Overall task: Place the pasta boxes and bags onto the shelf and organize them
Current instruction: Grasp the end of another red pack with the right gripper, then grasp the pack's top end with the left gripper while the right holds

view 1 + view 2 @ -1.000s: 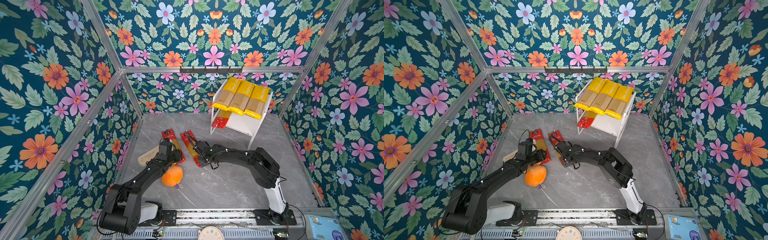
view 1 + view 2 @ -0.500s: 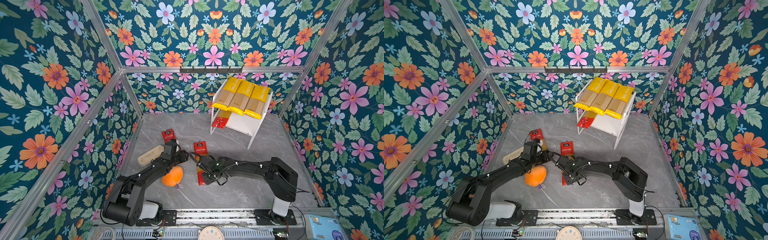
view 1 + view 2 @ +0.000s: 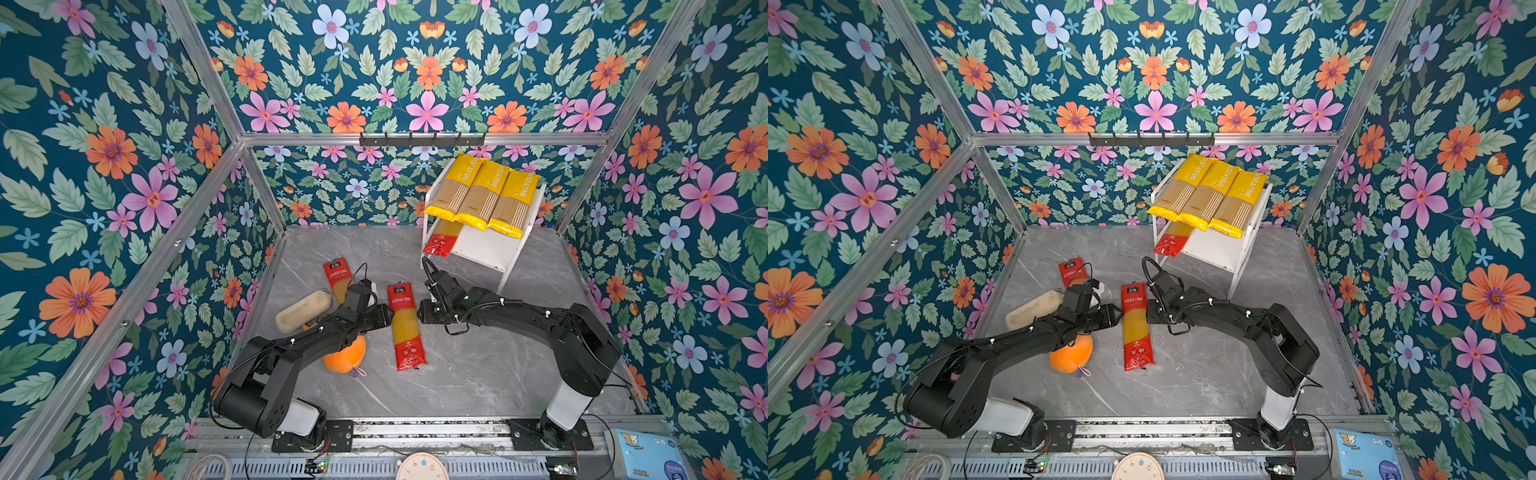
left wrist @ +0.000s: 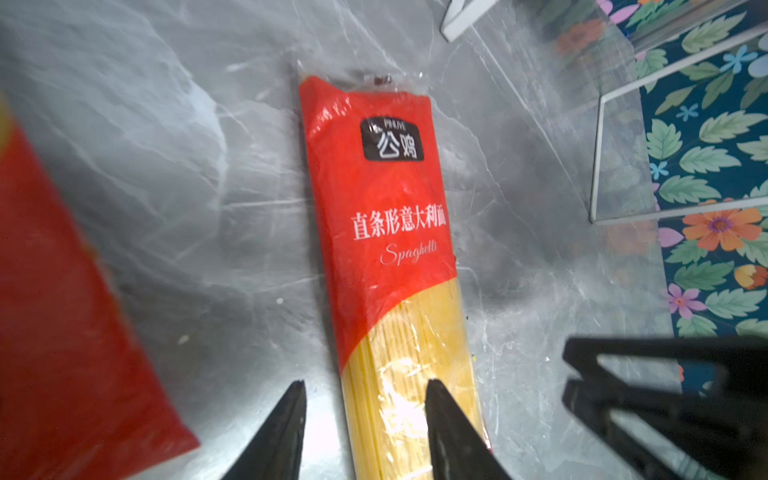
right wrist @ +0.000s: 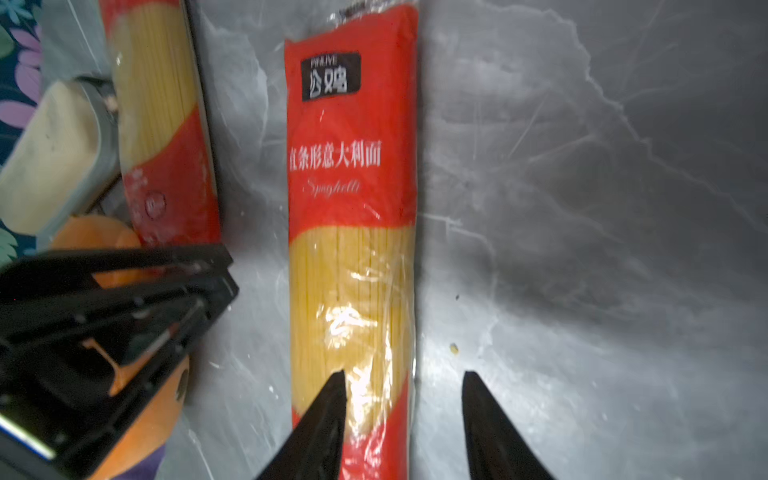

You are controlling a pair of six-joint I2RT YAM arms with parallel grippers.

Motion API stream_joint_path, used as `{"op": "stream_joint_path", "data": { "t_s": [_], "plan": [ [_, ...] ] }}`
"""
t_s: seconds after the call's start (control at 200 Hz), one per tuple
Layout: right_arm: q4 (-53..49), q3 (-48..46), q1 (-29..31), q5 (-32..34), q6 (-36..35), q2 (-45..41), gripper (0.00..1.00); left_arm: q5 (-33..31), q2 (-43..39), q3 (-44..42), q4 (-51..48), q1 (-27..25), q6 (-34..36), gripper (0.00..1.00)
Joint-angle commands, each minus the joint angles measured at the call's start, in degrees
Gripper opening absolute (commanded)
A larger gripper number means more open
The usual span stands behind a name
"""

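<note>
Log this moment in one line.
left gripper: open, beside red pack | right gripper: open, opposite side | pack: flat on table, ungripped

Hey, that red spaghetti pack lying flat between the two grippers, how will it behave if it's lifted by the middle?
Probably fairly stiff: the red spaghetti pack shows straight, tightly bundled noodles, so it shouldn't droop much. Its glossy film glints in the wrist views, so it may slip. Flat, so unlikely to roll.
</note>
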Motion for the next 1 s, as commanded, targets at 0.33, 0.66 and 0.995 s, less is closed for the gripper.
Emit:
{"op": "stream_joint_path", "data": {
  "t_s": [0.33, 0.66, 0.995],
  "plan": [
    [22.48, -1.73, -0.96, -2.57, 3.27, 7.52, 0.54, 0.45, 4.75, -0.54, 7.32, 0.00, -1.33, 0.47],
    [29.26, -2.92, -0.97, -8.62, 4.14, 12.21, 0.46, 1.31, 6.34, -1.85, 9.55, -0.08, -2.30, 0.47],
    [37.22, -8.14, -0.96, -10.35, 4.32, 8.17, 0.21, 3.23, 2.44, -1.08, 9.36, -0.06, -1.53, 0.46]
  ]
}}
